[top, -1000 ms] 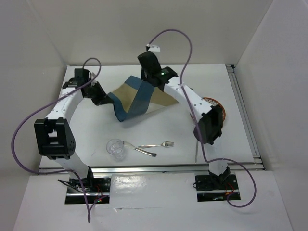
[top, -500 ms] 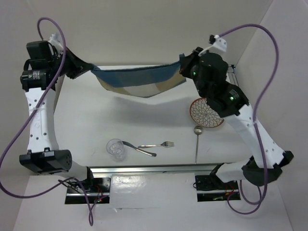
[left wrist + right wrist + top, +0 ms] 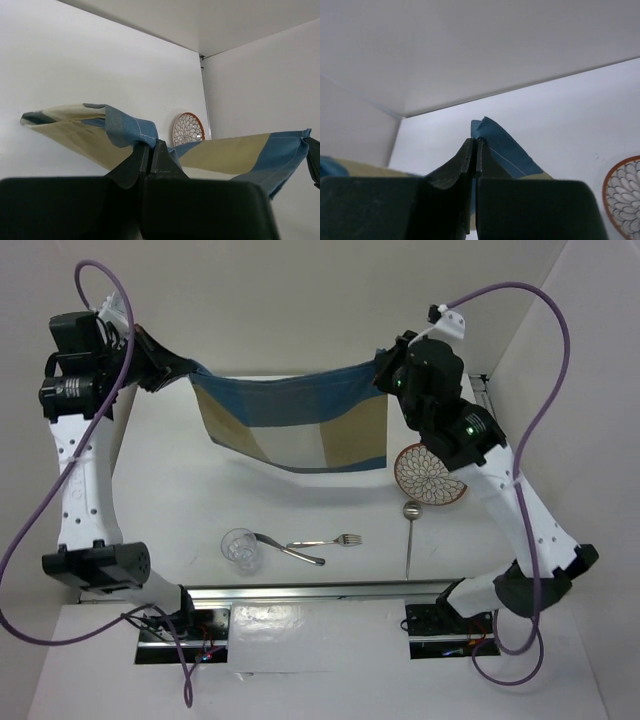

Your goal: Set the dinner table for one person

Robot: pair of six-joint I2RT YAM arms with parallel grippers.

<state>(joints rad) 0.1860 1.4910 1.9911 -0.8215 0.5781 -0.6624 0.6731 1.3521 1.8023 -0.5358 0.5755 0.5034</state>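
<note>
Aloft, the placemat (image 3: 290, 425) hangs between left gripper (image 3: 188, 370) and right gripper (image 3: 381, 367), each pinching a corner. Plate (image 3: 430, 476), glass (image 3: 240, 547) and fork (image 3: 328, 540) wait unarranged on the dinner table (image 3: 170, 490).

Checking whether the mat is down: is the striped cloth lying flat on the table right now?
No, the cloth hangs above the table, its top corners pinched in the jaws of the left arm and right arm.
</note>
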